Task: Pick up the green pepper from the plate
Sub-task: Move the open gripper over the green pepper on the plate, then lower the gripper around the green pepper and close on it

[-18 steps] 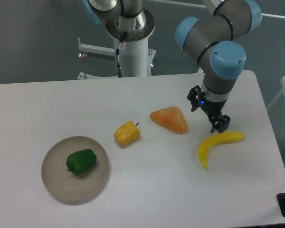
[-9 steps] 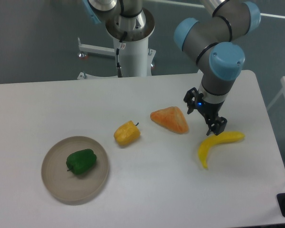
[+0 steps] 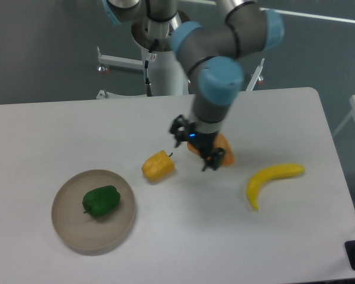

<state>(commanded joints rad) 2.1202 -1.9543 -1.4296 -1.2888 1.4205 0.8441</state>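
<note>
the plate (image 3: 68, 228) sits farthest left on the white table (image 3: 165, 248), well away from the fingers and lower in the view than they are. the green pepper (image 3: 101, 201) lies on the plate, a little toward the side facing the fingers, resting on the dish floor inside the low rim, with nothing touching it.

next comes the yellow pepper (image 3: 158, 166), lying on the table just left of the fingers and slightly lower in the view, apart from the plate and with its dark stem tip pointing up toward the gripper.

the gripper (image 3: 196, 148) hangs from the arm (image 3: 219, 65) over the middle of the table, its dark fingers (image 3: 212, 160) pointing down. it is seen at an angle and the two fingers overlap with the thing behind them, so i cannot tell whether they stand apart or together; nothing can be seen held between them.

right behind and just right of the fingers is an orange wedge-shaped piece (image 3: 226, 155), partly hidden by the gripper, so only its right part and a bit of its left end show.

further right of the fingers, and lower in the view, the banana (image 3: 272, 178) lies on the table, curved, clear of the orange piece.
</note>
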